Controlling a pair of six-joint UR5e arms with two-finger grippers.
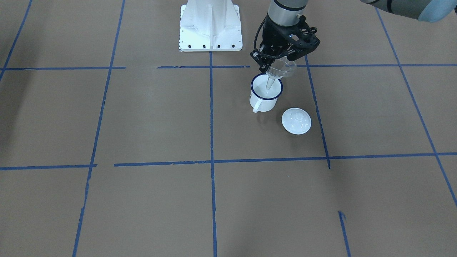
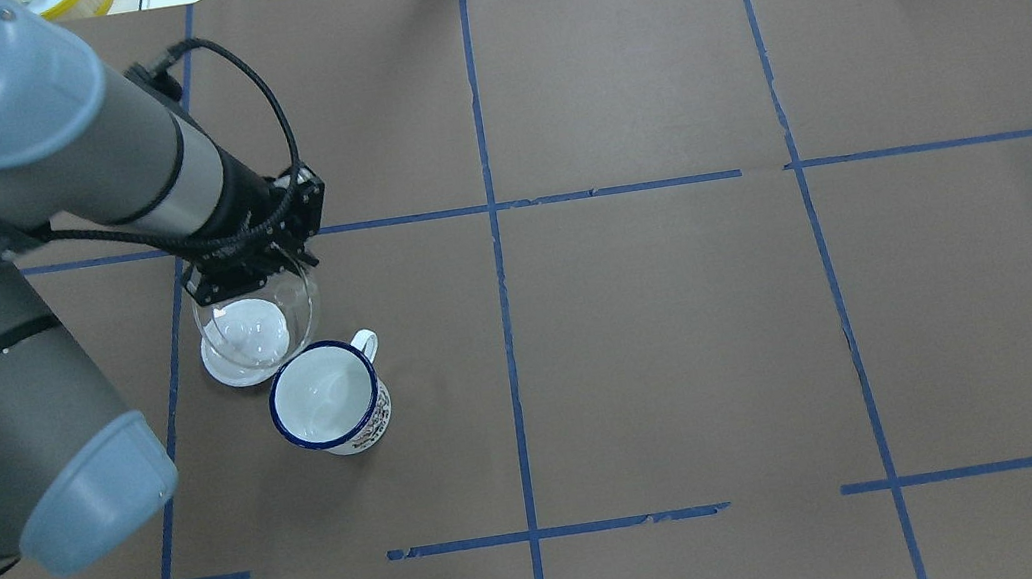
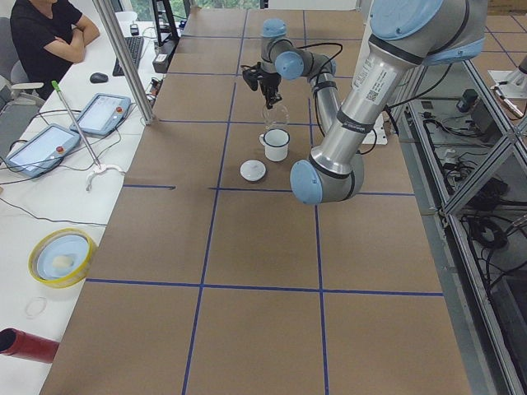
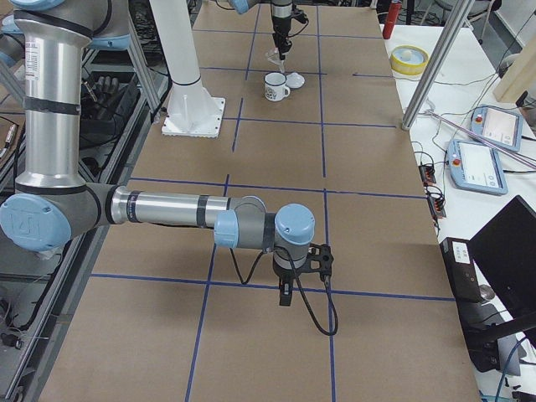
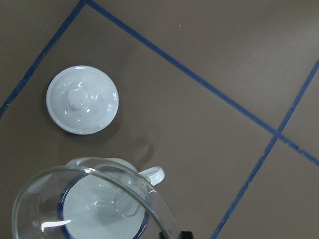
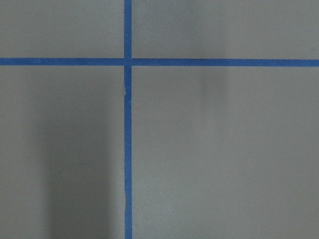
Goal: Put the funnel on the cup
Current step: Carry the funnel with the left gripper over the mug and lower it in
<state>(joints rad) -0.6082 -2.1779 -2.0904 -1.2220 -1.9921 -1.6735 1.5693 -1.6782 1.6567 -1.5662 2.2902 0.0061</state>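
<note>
My left gripper (image 1: 281,63) is shut on the rim of the clear funnel (image 1: 281,70) and holds it in the air. The thin spout points down over the mouth of the white mug with a dark blue rim, the cup (image 1: 265,93). In the left wrist view the funnel (image 5: 94,199) lies over the cup (image 5: 153,174) below it. In the overhead view the funnel (image 2: 255,316) sits just left of and behind the cup (image 2: 326,397). My right gripper (image 4: 286,296) hangs over bare table far from the cup; it is wide open.
A round white lid with a knob (image 1: 296,121) lies flat on the table right beside the cup and also shows in the left wrist view (image 5: 82,99). The white robot base (image 1: 210,26) stands behind the cup. Blue tape lines cross the brown table.
</note>
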